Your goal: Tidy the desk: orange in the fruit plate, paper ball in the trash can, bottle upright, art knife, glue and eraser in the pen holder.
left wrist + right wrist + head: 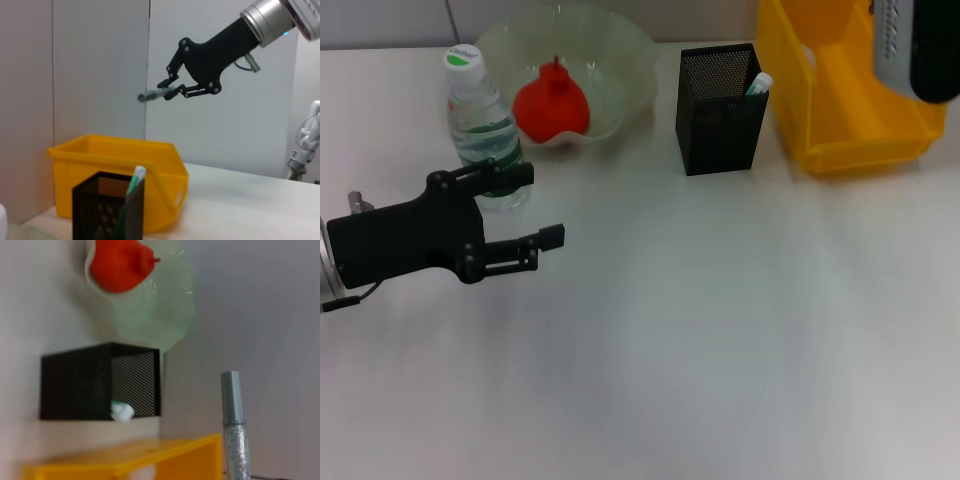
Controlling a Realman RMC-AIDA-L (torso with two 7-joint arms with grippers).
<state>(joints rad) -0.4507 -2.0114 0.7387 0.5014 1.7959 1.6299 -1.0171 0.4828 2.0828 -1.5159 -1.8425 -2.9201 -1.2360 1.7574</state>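
The bottle (480, 118) stands upright on the desk (700, 320) at the back left. My left gripper (541, 205) is open and empty near it, well above the desk. The orange (552, 104) lies in the fruit plate (625, 55). The pen holder (720, 108) holds a green-and-white glue stick (758, 84). My right gripper (170, 90) is high above the trash can (850, 110), shut on a silvery art knife (152, 94), which also shows in the right wrist view (233, 430). The eraser is out of view. A pale blurred shape (142, 473) in the trash can may be the paper ball.
The pen holder stands between the fruit plate and the trash can along the back of the desk. A grey wall (100, 65) rises behind them. The right arm (918, 45) shows at the top right of the head view.
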